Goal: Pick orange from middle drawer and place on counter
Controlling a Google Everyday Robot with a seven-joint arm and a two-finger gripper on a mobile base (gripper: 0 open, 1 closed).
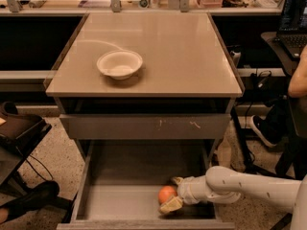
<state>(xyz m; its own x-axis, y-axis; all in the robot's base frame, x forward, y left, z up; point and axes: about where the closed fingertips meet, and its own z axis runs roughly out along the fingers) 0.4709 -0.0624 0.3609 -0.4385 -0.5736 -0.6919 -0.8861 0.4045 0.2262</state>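
At the near edge, the middle drawer (120,202) is pulled fully out; it is seen as a wide, shallow grey metal tray with a flat, plain floor and low side walls. The orange (166,194) is found on that floor, toward the front right. It is small, round and smooth-skinned, so no long axis or heading can be made out. The gripper (171,194) is placed around it from the right: its pale fingers (171,205) are held apart, one behind the fruit and one in front. The white, rounded arm (249,189) is passed in over the drawer's right wall. A dark shoe (29,198) is seen on the speckled floor (53,157) to the left.

Above the open drawer, a closed grey drawer front (144,126) marked with pale scratches is seen. Farther back, the glossy tan counter surface (182,51) is occupied only by a shallow white bowl (108,70), set left of centre. To the right, a laptop (292,18) is seen. Behind everything, a cluttered light-wood bench (96,4) is stretched across the view.
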